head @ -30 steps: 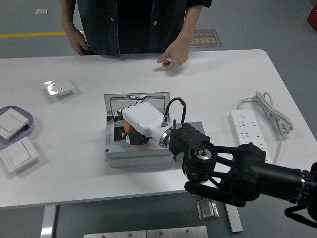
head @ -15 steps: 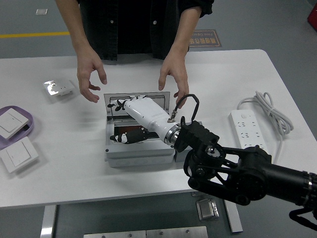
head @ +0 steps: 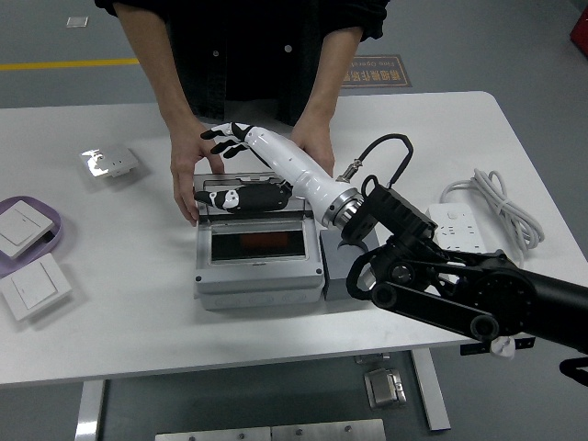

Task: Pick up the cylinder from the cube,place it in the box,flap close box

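Grey box [head: 257, 262]: sitting mid-table on the white table [head: 119, 312], its flap still standing open at the far edge; an orange-red shape is showing through the dark window [head: 257, 243], likely the cylinder, below and nearer the camera than the fingers.

Right hand [head: 241, 165]: reaching in from the lower right on a black forearm, hovering over the box's far edge, fingers [head: 219, 134] spread and relaxed, gripping nothing.

Person's hands: one [head: 190, 175] pressing at the box's far left corner, the other [head: 315, 152] resting behind the robot's hand.

Also lying about: power strip [head: 457, 234] at right, wall switches [head: 35, 288] and purple tray [head: 46, 241] at left, a socket plate [head: 109, 163] farther back.
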Robot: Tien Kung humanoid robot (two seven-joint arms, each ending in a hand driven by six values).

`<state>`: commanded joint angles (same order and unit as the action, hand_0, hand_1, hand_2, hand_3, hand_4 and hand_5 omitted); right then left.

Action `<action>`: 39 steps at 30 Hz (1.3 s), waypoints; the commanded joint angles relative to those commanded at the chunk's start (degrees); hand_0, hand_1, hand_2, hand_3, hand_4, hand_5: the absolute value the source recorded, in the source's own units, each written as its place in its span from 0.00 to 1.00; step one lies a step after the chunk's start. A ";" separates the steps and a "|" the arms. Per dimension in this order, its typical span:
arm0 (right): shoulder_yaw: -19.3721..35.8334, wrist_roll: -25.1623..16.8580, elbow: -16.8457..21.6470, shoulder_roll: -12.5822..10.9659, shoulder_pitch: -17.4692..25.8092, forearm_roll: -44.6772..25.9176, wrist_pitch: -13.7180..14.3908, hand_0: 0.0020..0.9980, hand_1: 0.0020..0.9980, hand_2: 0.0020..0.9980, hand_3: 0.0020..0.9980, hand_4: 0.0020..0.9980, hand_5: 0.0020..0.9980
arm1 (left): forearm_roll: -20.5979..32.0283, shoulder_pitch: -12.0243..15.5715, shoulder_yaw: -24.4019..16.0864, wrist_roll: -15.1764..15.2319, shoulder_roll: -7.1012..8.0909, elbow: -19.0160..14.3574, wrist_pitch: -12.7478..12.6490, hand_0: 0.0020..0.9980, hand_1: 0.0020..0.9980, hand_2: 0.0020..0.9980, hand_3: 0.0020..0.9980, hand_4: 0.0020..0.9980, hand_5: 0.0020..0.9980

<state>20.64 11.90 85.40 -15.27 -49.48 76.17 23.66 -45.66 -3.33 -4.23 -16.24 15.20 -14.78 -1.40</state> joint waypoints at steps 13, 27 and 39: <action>-5.22 -3.32 -11.66 0.85 -2.64 -6.33 -1.06 0.68 0.61 0.66 0.71 0.73 0.38 | -0.63 0.11 -0.36 0.12 -0.09 -0.14 -0.24 0.62 0.62 0.54 0.59 0.65 0.38; -6.23 -1.02 -2.17 -2.76 -0.17 -1.05 -0.70 0.66 0.60 0.66 0.71 0.74 0.40 | 0.64 0.20 0.72 0.84 -0.21 -0.42 -1.04 0.62 0.61 0.53 0.58 0.65 0.37; -3.94 1.17 2.73 -5.67 3.64 -6.39 -4.09 0.60 0.60 0.66 0.70 0.73 0.40 | 1.83 0.39 1.26 1.74 -0.22 -0.28 -1.99 0.62 0.61 0.53 0.58 0.65 0.37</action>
<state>16.69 13.08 88.13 -20.94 -45.84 69.79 19.57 -43.83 -2.94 -2.96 -14.49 14.98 -15.06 -3.39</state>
